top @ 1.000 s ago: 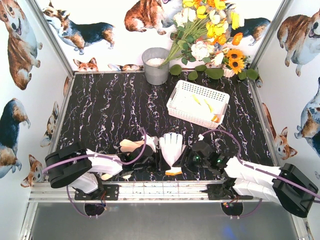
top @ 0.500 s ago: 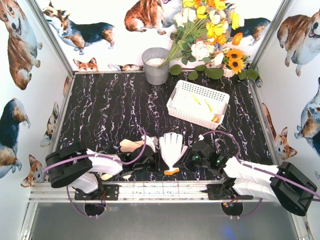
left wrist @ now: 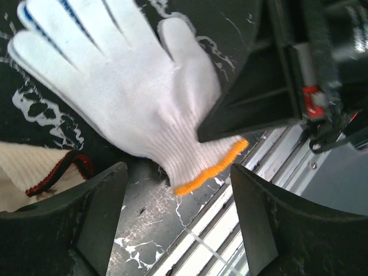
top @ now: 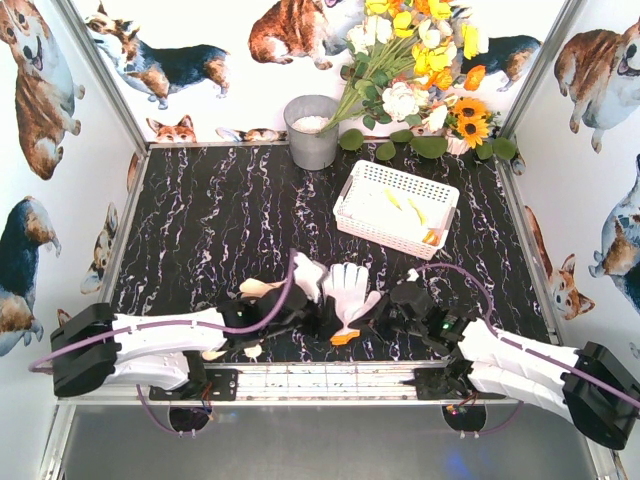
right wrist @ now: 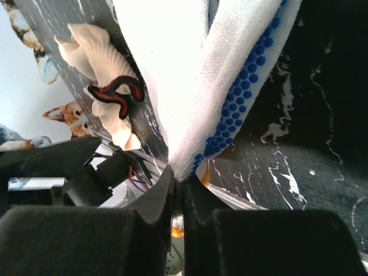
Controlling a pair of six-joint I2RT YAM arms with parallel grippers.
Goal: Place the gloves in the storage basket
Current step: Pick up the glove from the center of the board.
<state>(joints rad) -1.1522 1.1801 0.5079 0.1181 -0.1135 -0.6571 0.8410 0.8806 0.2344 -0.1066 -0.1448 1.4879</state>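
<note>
Well apart from storage basket [top: 352, 212], on its near side: white glove [top: 347, 290] with orange cuff edge. Right gripper [right wrist: 177, 187] clamped tight on glove by cuff, fabric folded at pinch. Left gripper [left wrist: 178, 175] spread wide above same cuff, holding nothing. Cream glove [top: 262, 290] lies farther left.

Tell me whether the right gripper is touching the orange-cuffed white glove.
Touching. The right wrist view shows the right gripper with its fingers shut on the glove, the fabric pinched between them near the cuff end.
</note>
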